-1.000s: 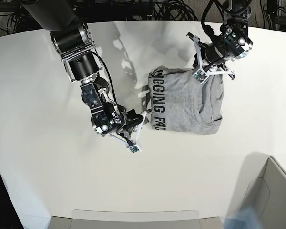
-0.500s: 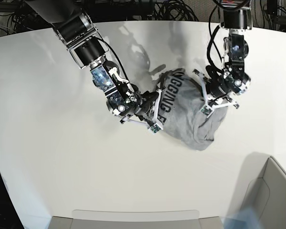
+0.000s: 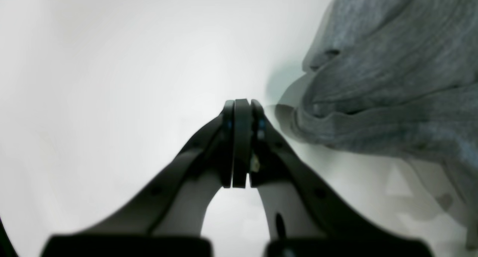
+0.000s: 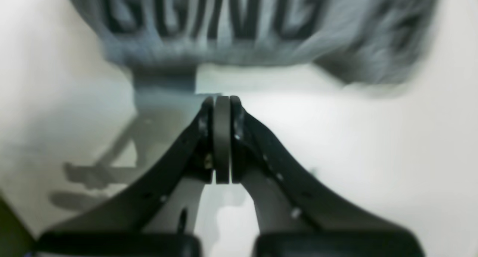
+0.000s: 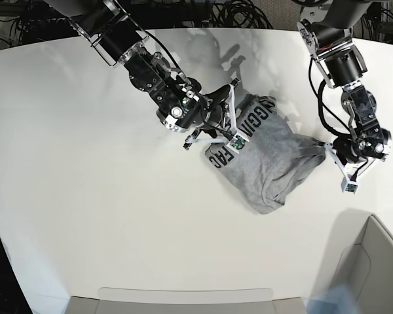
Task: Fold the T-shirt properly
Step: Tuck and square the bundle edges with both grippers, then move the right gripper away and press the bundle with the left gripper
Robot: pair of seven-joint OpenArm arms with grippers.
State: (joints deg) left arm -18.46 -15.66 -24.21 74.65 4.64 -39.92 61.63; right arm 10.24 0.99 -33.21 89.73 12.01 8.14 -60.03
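The grey T-shirt lies bunched on the white table, with its black lettering along its upper left edge. My right gripper is at that lettered edge. In the right wrist view it is shut with nothing between the pads, and the lettered cloth lies just beyond the tips. My left gripper is at the shirt's right side. In the left wrist view it is shut and empty, with the plain grey folds close on its right.
A grey bin stands at the table's front right corner. A flat grey tray edge runs along the front. Cables hang behind the far edge of the table.
The right arm has moved up and right to the lettered edge. The left arm has swung down to the shirt's right side. The shirt has turned and bunched up more.
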